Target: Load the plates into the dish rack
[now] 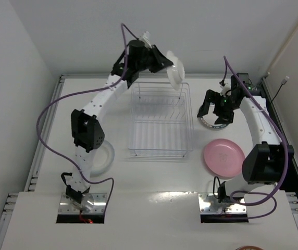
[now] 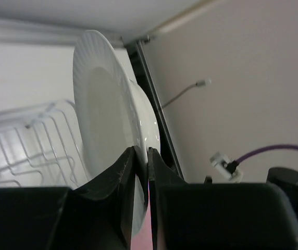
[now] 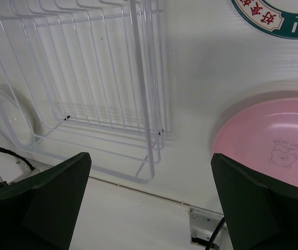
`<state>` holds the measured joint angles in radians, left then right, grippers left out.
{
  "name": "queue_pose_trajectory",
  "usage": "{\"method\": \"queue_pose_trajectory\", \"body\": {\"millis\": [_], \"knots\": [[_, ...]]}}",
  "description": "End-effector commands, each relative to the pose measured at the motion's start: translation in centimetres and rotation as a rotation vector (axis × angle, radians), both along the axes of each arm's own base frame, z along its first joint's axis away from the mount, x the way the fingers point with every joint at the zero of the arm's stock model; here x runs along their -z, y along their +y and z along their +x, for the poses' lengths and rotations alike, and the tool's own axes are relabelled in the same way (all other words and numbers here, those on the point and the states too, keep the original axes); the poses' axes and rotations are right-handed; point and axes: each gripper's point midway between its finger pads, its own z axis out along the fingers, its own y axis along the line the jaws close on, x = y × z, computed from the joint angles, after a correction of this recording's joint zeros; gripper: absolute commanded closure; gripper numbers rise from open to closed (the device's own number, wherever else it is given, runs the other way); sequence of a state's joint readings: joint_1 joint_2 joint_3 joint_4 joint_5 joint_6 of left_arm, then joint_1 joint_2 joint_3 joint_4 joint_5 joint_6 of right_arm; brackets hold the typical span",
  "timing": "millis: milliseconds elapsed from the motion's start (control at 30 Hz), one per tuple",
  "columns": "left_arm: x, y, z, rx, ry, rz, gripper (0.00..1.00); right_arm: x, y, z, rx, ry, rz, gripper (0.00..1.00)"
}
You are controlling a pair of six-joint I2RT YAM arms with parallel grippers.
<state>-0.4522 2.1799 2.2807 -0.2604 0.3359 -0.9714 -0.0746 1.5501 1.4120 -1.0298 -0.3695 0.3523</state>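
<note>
Now, nearest the arm bases, the pink plate [image 1: 223,158] lies flat on the table [image 1: 154,182] at about 4 o'clock from the rack [image 1: 159,152]. A clear plate [image 1: 106,156] lies at 8 o'clock, just beside the left arm. Farther back, at 3 o'clock, the right fingers [image 1: 216,112] hang spread wide and empty over the teal-rimmed plate [image 3: 266,18]. Farthest, at about 1 o'clock over the rack's far end, the left fingers [image 2: 129,174] are clenched on the rim of a pale ribbed plate [image 2: 104,120], held on edge above the wires.

The step in hand looks like seating that plate in a far slot. To do it well, the plate should be kept upright, with its lower edge lined up between two divider wires rather than over the rack's far wall, and brought straight down. The fingers should let go only once the rim rests on the bottom wires; otherwise the plate may tip or slide. No plate appears to be in the rack yet.

The held plate's lower edge is hidden behind the fingers in the left wrist view, so whether it touches the rack cannot be told. The left arm covers part of the clear plate. From above, the right fingers cover most of the teal-rimmed plate. The right wrist view cuts off both that plate and the pink one.
</note>
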Motion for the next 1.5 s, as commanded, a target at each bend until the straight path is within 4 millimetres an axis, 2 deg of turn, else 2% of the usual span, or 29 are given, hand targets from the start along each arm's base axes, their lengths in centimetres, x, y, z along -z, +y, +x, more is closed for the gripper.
{"method": "queue_pose_trajectory", "body": {"millis": [0, 200, 300, 500, 800, 900, 933, 967, 1033, 1100, 1200, 1233, 1300, 1333, 1467], "knots": [[-4.3, -3.4, -2.6, 0.105, -0.096, -0.081, 1.0, -1.1, -0.6, 0.3, 0.027, -0.034, -0.013, 0.0], [-0.4, -7.2, -5.4, 0.137, -0.036, 0.038, 1.0, -1.1, -0.6, 0.0, 0.027, -0.034, -0.013, 0.0], [1.1, -7.6, -5.9, 0.114, -0.021, 0.106, 1.0, -1.3, -0.6, 0.0, 0.027, -0.043, -0.014, 0.0], [3.2, -6.3, -5.2, 0.045, 0.015, 0.197, 1.0, -0.8, -0.6, -0.4, 0.027, -0.025, -0.012, 0.0], [6.1, -5.5, -4.8, -0.018, 0.078, 0.27, 1.0, -0.8, -0.4, -0.4, 0.023, -0.026, -0.004, 0.0], [6.2, -5.4, -4.7, -0.024, 0.07, 0.28, 1.0, -0.8, -0.4, -0.4, 0.023, -0.026, -0.004, 0.0], [4.8, -5.4, -4.7, -0.027, 0.043, 0.26, 1.0, -0.8, -0.4, -0.4, 0.023, -0.026, -0.004, 0.0], [4.5, -5.5, -4.6, -0.028, 0.034, 0.252, 1.0, -0.8, -0.4, -0.4, 0.023, -0.026, -0.004, 0.0], [2.5, -5.9, -4.7, -0.012, -0.009, 0.201, 1.0, -0.8, -0.4, -0.4, 0.023, -0.026, -0.004, 0.0], [-0.1, -6.2, -5.1, 0.004, -0.058, 0.143, 1.0, -0.8, -0.4, -0.4, 0.023, -0.026, -0.004, 0.0], [-3.0, -6.5, -5.1, 0.004, -0.114, 0.065, 1.0, -0.5, -0.4, -0.6, 0.023, -0.017, -0.003, 0.0], [-3.1, -6.5, -5.1, 0.002, -0.108, 0.058, 1.0, -0.5, -0.4, -0.6, 0.023, -0.017, -0.003, 0.0], [-4.4, -6.4, -5.0, -0.01, -0.135, 0.039, 1.0, -0.5, -0.4, -0.6, 0.023, -0.017, -0.003, 0.0], [-4.4, -6.4, -5.0, -0.01, -0.135, 0.039, 1.0, -0.5, -0.4, -0.6, 0.023, -0.017, -0.003, 0.0], [-2.4, -5.7, -4.6, -0.044, -0.097, 0.103, 1.0, -0.5, -0.4, -0.6, 0.023, -0.017, -0.003, 0.0]]}}
